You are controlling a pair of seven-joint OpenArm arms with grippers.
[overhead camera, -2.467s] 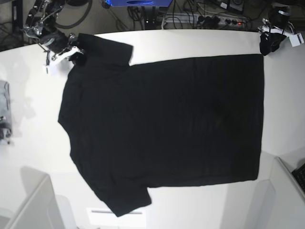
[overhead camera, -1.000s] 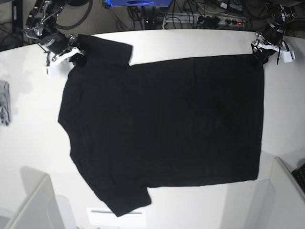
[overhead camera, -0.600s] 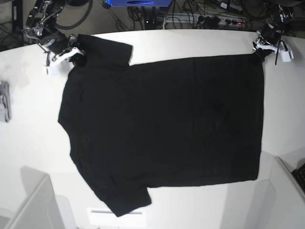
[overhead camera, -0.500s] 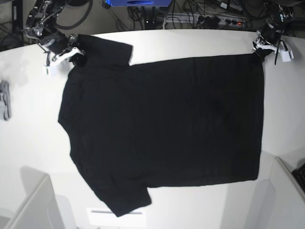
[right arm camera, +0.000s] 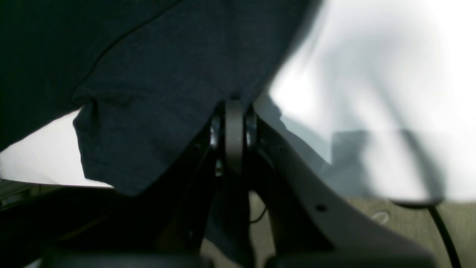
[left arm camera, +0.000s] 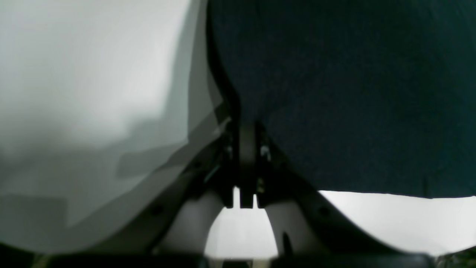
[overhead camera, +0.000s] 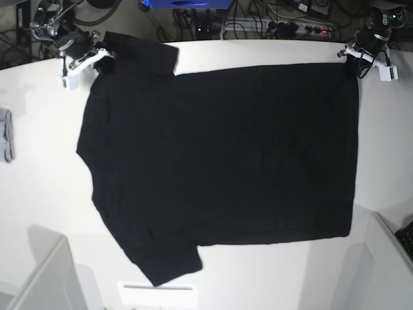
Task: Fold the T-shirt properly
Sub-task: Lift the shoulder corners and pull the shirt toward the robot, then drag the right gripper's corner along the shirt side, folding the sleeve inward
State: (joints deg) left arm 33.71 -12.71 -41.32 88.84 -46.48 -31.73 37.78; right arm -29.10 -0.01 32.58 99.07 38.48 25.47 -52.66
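Nearest the camera, along the bottom of the base view, the white table [overhead camera: 271, 278] is showing bare below my work, and no layer of cloth is lying over another anywhere, so I am judging that not one fold is made yet.

Moving up the frame, the large black short-sleeved cloth T-shirt [overhead camera: 219, 155] is lying spread flat across the middle of the table, plain side up, collar end toward the left of the frame and hem toward the right. One sleeve is pointing toward the lower left, the other toward the upper left. At the far left edge a small grey cloth [overhead camera: 6, 134] is sitting well apart from the shirt.

Farthest back, at the top edge of the shirt, I am gripping both far corners. My left pincer [overhead camera: 354, 57], in the upper right of the base view, is clamped on the hem corner; its wrist view is showing its jaws pressed together on the dark edge of the fabric. My right pincer [overhead camera: 97, 58], in the upper left, is clamped on the shirt beside the upper sleeve, and its wrist view is showing cloth pinched the same way.

So the spreading and grasping look done. Every fold is waiting: I am judging the next step to be carrying this far edge over toward the near one, then the sleeves and the crosswise fold.
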